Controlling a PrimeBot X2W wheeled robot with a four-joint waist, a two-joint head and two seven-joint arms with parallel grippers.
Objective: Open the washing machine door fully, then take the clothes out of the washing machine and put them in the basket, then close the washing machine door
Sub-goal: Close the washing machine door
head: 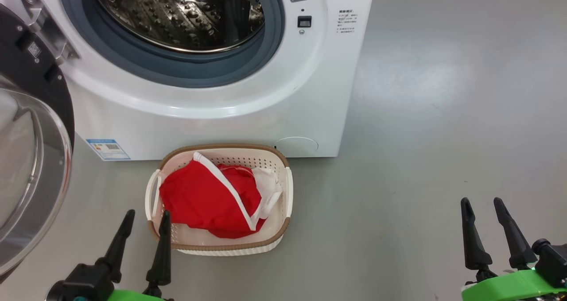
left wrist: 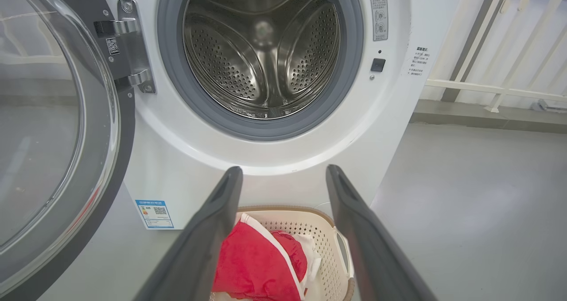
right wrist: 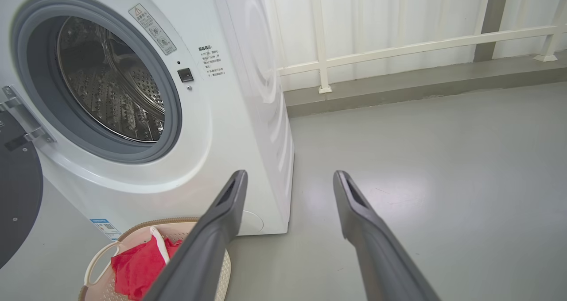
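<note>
With the clothes (head: 208, 199) in the basket (head: 223, 147) before the machine (head: 221, 110) and the drum (head: 177, 13) seemingly bare, closing is the step in hand: the left tool (head: 148, 214) and right tool (head: 481, 202) hang with fingers apart, empty, so one must push the door (head: 31, 159), swung wide leftward, shut.

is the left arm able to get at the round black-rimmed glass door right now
Probably yes: the left gripper is open and empty, and the round black-rimmed glass door stands swung open just to its left, nothing between them.
</note>
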